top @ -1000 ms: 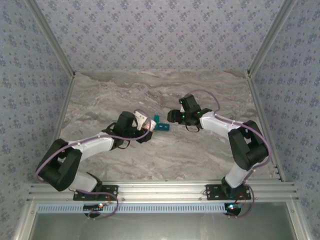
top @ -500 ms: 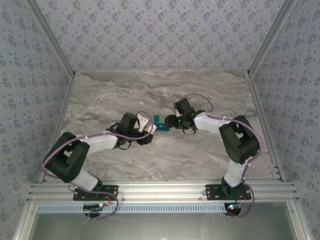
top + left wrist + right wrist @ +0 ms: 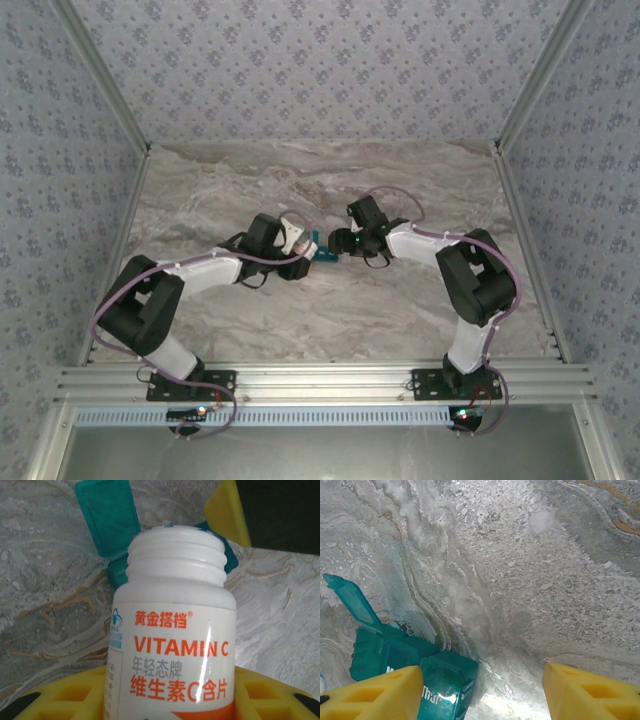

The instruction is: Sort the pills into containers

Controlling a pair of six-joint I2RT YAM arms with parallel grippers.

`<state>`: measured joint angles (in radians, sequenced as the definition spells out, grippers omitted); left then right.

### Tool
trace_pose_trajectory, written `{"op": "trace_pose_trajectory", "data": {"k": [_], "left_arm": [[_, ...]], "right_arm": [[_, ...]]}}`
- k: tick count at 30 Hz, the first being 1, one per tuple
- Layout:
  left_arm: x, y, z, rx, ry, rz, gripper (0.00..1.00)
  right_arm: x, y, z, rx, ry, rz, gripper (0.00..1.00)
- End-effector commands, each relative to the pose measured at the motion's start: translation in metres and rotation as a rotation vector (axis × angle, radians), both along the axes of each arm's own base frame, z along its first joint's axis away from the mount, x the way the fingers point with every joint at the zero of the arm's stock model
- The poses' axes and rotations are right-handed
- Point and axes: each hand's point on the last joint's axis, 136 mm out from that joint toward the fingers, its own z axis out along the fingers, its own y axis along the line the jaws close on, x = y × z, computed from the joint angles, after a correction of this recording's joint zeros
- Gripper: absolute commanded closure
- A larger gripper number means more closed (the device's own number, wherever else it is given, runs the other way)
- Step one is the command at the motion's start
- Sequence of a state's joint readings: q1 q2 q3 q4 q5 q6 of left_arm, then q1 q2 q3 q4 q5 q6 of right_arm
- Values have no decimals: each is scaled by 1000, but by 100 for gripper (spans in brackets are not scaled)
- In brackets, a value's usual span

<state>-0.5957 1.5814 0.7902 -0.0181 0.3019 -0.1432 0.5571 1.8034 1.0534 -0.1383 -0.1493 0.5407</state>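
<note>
1. Left gripper [image 3: 288, 248]: claw pinching a white bottle [image 3: 172, 630] around its lower body, with yellow fingers [image 3: 65, 697] on either side of the label. The arm reaches to the middle of the table [image 3: 300, 180].
2. Bottle: the cap is off and the threaded neck is bare. It is tipped so the mouth points toward the box [image 3: 323, 251], and the label reads "VITAMIN C". Its inside is hidden, so it cannot be told whether it holds pills.
3. Box: teal, lying flat on the table between the two grippers, just beyond the bottle mouth. One lid [image 3: 351, 602] at its end stands flipped up. The neighbouring compartments appear shut under printed lids.
4. Right gripper [image 3: 482, 695]: claw spread wide and low over the table. One finger [image 3: 375, 695] is at the box's side, seemingly touching it, and the other is well apart over bare marble. Judged role: steadying the box rather than gripping it.
5. Progress: early, by judgement.
   - Done: bottle uncapped and in hand, one compartment open, mouth at the box.
   - Unknown: whether any pill has reached the box, since the open compartment's inside is hidden.
   - Left: pouring into that compartment, then opening and filling the others
</note>
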Motion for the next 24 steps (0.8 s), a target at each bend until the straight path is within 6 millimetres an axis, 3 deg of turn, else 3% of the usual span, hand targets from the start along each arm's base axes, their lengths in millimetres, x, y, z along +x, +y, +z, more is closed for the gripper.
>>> {"op": "trace_pose_trajectory", "data": {"k": [1, 24], "left_arm": [[-1, 1, -1, 23, 46, -2, 100], [-7, 6, -4, 158, 170, -29, 100]], "right_arm": [[2, 1, -4, -18, 9, 1, 33], [3, 2, -5, -14, 17, -2, 34]]}}
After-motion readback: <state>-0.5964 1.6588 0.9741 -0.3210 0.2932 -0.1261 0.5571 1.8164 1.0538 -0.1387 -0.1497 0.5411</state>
